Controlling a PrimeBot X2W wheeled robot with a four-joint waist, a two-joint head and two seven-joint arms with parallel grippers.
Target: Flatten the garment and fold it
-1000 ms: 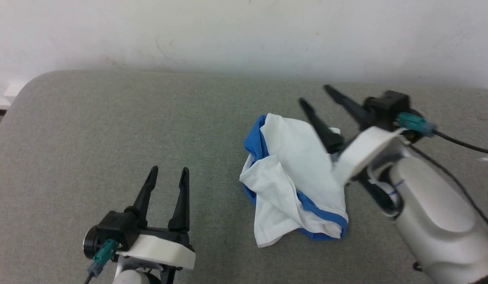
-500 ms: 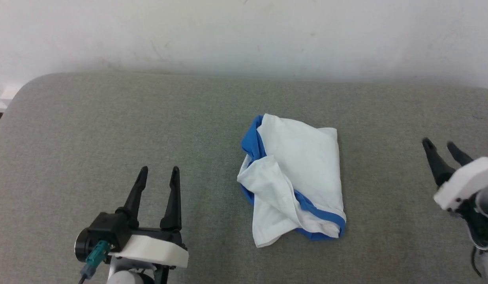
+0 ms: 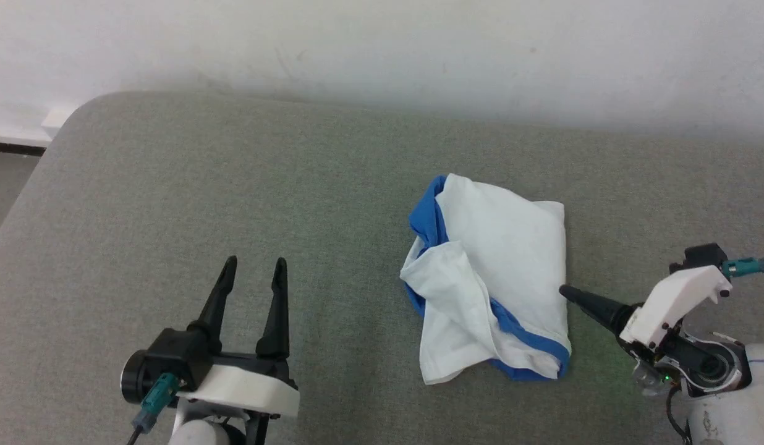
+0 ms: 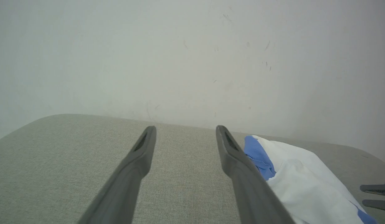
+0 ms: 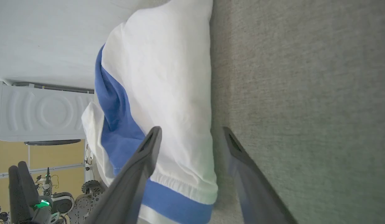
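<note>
Head view: the garment [image 3: 499, 272] lies bunched right of centre on the grey surface [image 3: 172, 185], with a white wall [image 3: 382, 43] behind. The left claw [image 3: 253, 262], fingers apart, hovers well to its left. In the right wrist view the right claw [image 5: 191, 130], fingers apart, spans the garment's edge and holds nothing.

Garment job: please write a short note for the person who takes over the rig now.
Left gripper: open, empty, over the grey pad, left of the garment.
Right gripper: open, empty, tips at the garment's right edge; contact unclear.
Garment: bunched heap, white with blue showing, not flat.
Done: nothing that shows.
Left: spread it flat, then fold.
</note>
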